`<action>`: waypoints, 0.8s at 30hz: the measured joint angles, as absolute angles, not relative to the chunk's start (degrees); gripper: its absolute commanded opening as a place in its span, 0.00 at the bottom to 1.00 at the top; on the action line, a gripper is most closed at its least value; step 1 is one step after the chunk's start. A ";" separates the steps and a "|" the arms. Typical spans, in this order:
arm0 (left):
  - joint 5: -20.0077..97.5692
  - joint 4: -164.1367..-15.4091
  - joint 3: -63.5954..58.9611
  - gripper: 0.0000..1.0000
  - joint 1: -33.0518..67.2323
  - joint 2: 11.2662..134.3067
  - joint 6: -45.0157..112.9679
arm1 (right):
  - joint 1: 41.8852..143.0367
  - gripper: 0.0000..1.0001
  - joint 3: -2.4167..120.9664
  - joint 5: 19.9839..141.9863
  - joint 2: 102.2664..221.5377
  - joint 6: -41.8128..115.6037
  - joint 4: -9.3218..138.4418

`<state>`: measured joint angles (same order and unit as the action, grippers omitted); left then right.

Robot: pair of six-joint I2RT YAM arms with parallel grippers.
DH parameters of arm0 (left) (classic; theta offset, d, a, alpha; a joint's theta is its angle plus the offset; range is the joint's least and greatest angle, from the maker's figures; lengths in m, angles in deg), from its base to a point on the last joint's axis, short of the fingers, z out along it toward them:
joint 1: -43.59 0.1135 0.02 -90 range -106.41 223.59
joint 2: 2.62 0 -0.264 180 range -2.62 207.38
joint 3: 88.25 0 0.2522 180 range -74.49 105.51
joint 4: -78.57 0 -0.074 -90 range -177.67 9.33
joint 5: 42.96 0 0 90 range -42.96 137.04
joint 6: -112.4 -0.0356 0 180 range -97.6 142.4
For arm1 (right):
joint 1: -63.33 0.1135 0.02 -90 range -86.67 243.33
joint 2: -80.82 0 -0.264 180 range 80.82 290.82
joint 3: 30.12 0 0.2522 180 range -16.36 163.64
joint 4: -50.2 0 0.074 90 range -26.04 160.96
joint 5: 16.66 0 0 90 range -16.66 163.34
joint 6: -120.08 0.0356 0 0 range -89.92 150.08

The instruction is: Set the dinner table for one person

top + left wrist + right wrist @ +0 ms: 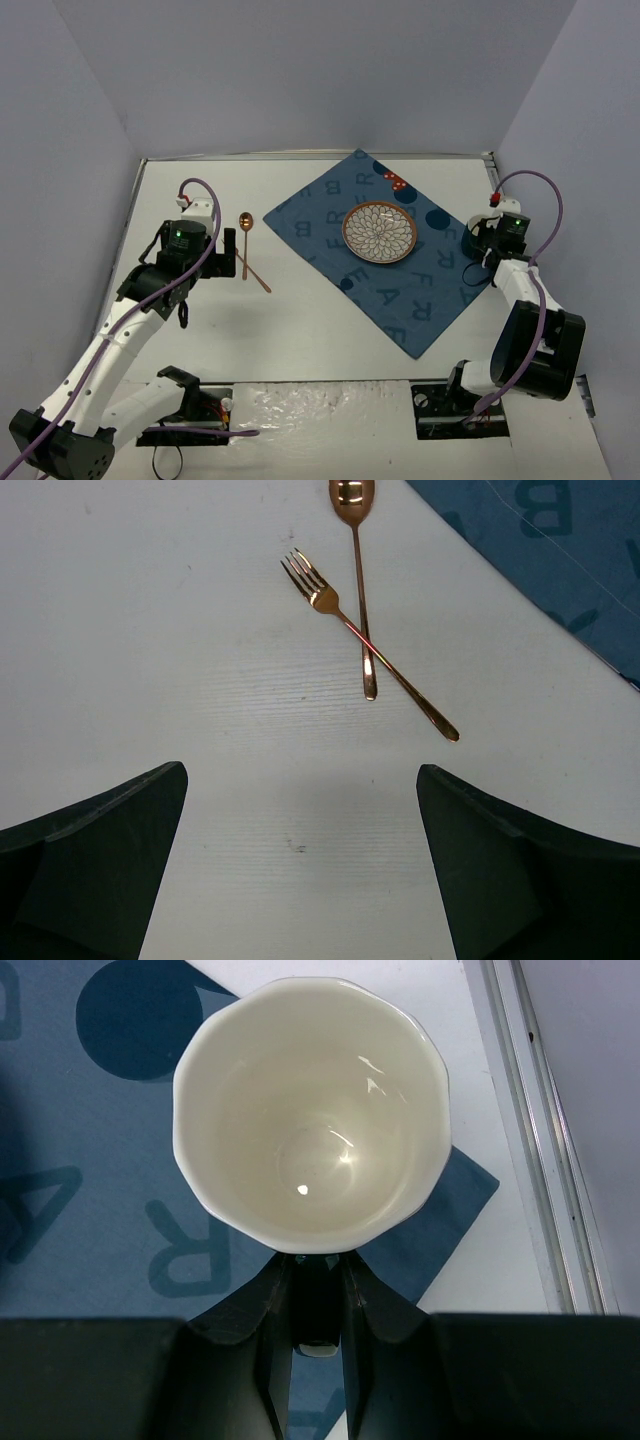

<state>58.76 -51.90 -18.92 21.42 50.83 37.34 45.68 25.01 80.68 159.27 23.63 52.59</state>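
On the white dinner table (300, 330), over the right corner of the blue lettered mat (400, 290), my right gripper (318, 1270) is pinched almost closed on the handle of a white cup (310, 1110). The cup is upright and empty, and I cannot tell whether it rests on the cloth. A patterned plate (380, 232) sits in the middle of the mat. My left gripper (300, 775) hangs spread wide, holding nothing, near a copper fork (312, 582) and spoon (360, 600) lying crossed just left of the mat.

Left gripper (300, 770) hovers wide open near the dinner table (300, 335) left edge; right gripper (318, 1270), near the right edge, pinches the cup (310, 1110) by its handle.
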 measured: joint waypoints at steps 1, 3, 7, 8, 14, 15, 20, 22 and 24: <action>58.75 -51.90 -18.92 0.97 21.42 50.83 37.34 | 45.67 0.22 24.75 80.54 159.26 23.75 52.18; 58.73 -51.90 -18.92 0.97 21.42 50.81 37.32 | 45.66 0.25 24.34 80.10 159.24 24.00 51.64; 58.70 -51.90 -18.92 0.97 21.44 50.67 37.34 | 45.68 0.38 23.17 78.15 158.04 24.95 51.74; 58.70 -51.90 -18.92 0.97 21.44 50.61 37.34 | 45.67 0.40 22.93 77.64 157.40 25.28 51.88; 58.31 -51.92 -18.95 0.97 21.50 50.15 37.34 | 45.68 0.58 22.80 74.30 152.13 27.15 52.53; 58.15 -51.92 -18.99 0.97 21.53 50.09 37.34 | 45.68 0.62 22.80 73.85 151.43 27.48 52.71; 57.57 -51.92 -19.02 0.97 21.79 50.19 37.44 | 46.05 0.72 22.85 73.57 147.41 29.81 54.68; 57.44 -51.94 -19.02 0.97 22.04 50.72 37.67 | 47.06 0.78 23.25 73.68 144.96 31.48 55.98; 57.26 -51.95 -19.02 0.97 22.39 51.76 38.14 | 48.90 0.83 24.42 73.87 142.45 33.22 57.60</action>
